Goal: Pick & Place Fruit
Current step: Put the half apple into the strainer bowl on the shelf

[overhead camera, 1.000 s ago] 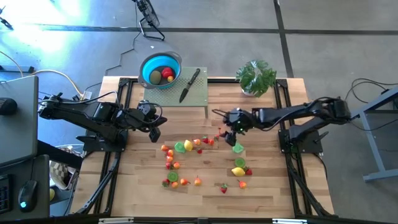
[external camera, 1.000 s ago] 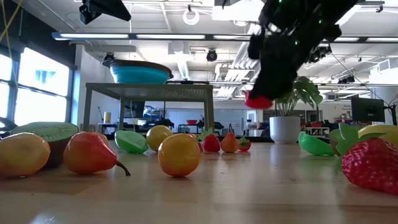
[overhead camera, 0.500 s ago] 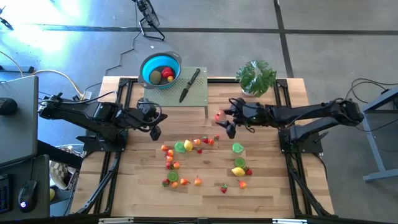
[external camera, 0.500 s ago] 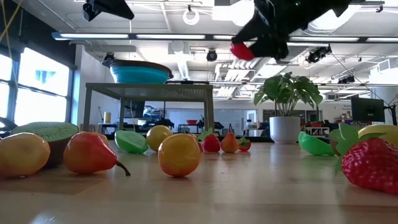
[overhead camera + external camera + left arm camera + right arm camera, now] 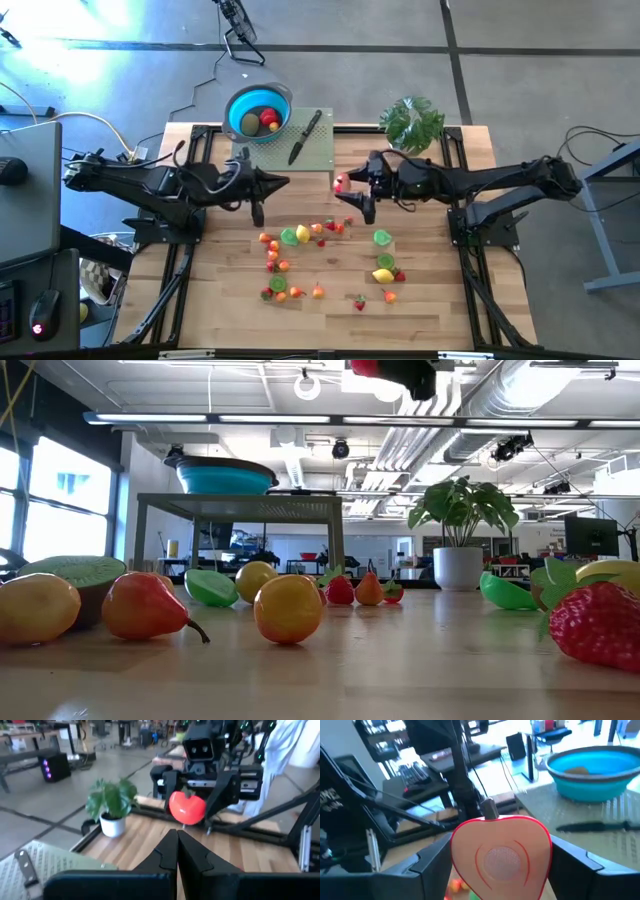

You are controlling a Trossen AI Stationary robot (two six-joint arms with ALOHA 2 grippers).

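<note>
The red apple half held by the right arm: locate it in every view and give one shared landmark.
High view: red apple half in the right tool, just right of the grey stand.
Low view: a red sliver at the top edge.
Left wrist view: centre, beyond the shut left tool.
Right wrist view: cut face fills the lower centre.
Landmark: the blue bowl; not in the left wrist view.

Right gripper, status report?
Right gripper shut on red apple half, lifted near raised stand. Left gripper shut, empty. Path clear.
</note>
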